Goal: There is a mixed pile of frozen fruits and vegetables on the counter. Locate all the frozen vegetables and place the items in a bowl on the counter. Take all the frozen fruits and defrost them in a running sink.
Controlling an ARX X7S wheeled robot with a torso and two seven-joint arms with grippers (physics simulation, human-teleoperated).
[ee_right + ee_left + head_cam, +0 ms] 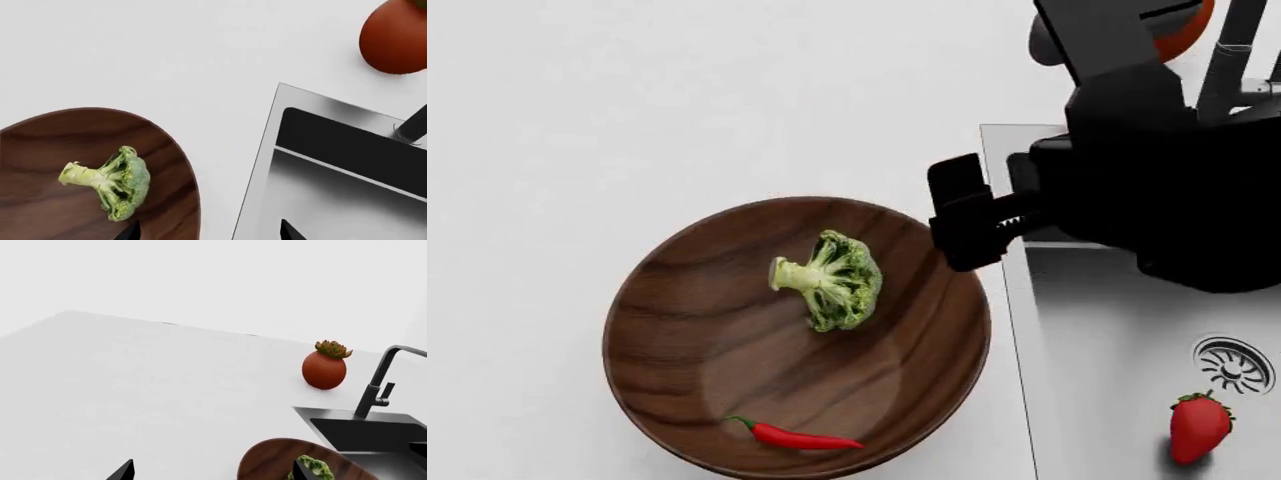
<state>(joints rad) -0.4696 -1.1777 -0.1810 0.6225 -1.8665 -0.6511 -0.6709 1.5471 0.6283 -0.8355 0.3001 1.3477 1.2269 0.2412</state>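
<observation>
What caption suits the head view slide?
Broccoli and chili lie in the wooden bowl; a strawberry sits in the sink.

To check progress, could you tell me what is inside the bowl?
The bowl holds the broccoli and the chili. An arm covers only its right rim.

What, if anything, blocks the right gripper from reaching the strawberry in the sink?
Probably nothing. The strawberry lies uncovered on the floor of the sink by the drain, and the open right gripper hovers over the sink's rim.
</observation>
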